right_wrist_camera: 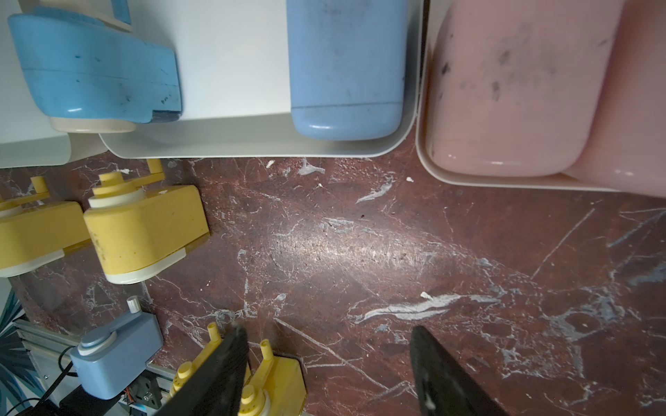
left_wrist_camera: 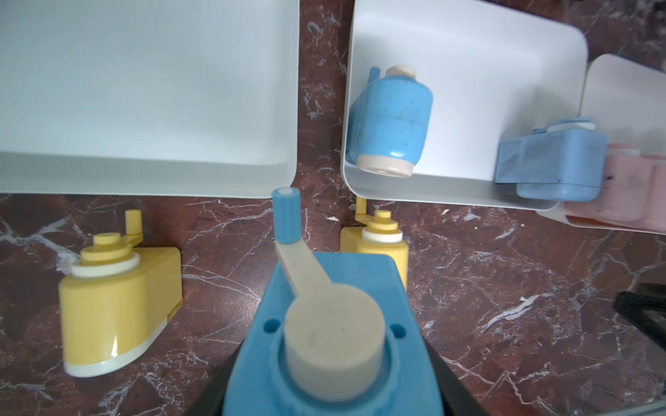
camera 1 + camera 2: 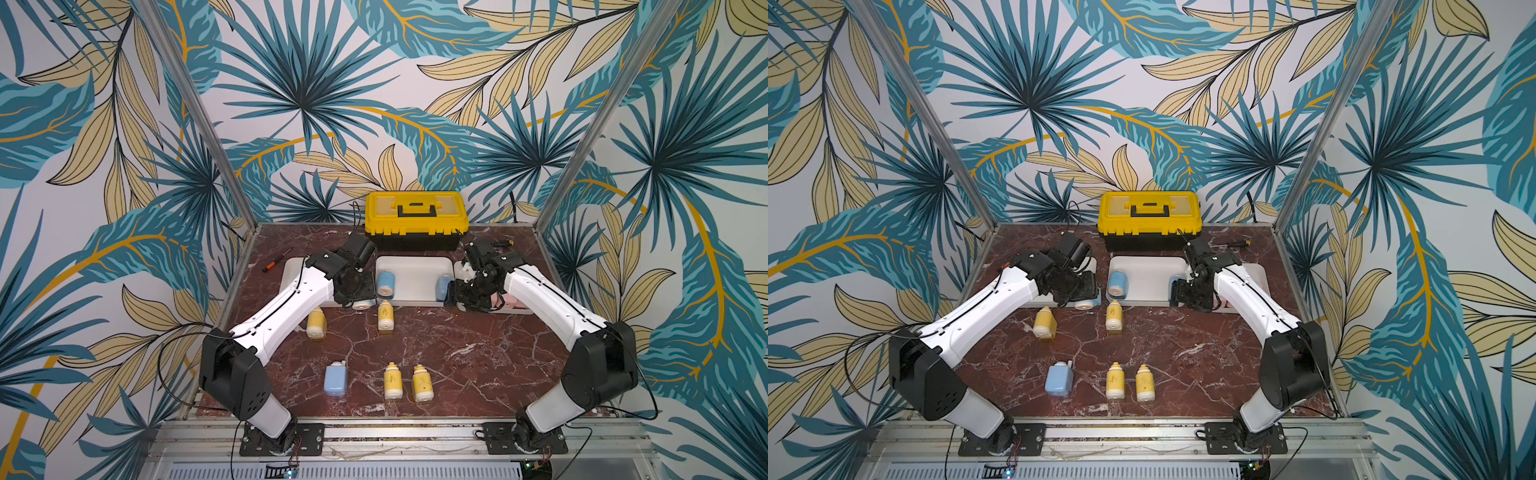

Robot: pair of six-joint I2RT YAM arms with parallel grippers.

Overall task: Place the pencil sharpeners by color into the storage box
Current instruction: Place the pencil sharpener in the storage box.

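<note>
Front row: nearest us on the red-brown marble-patterned table (image 3: 457, 357) lie a light blue bottle-shaped plastic pencil sharpener (image 3: 336, 379) and, to its right, a pair of pastel yellow plastic pencil sharpeners (image 3: 393, 380) side by side
Second row: we see two more yellow sharpeners (image 3: 316, 324), well apart, just in front of the trays
Left gripper (image 2: 335, 367): jaws wide around a blue sharpener with a cream crank (image 2: 335, 324), held before the gap between the left white plastic tray (image 2: 144, 90) and the middle white plastic tray (image 2: 486, 72)
Right gripper (image 1: 328, 335): jaws wide, only bare table between them, in front of where the middle tray meets the right white plastic tray (image 2: 627, 90)
Middle tray: a darker blue sharpener (image 2: 391, 119) lies at its left wall, a paler blue sharpener (image 2: 551, 158) at its right wall
Right tray: we count two pink plastic sharpeners (image 1: 504, 90) touching side by side; whether there are more we cannot tell
Far edge: a yellow-and-black plastic toolbox with a handle (image 3: 415, 216) behind the middle tray; an orange-handled screwdriver (image 3: 277, 259) beside the left tray
</note>
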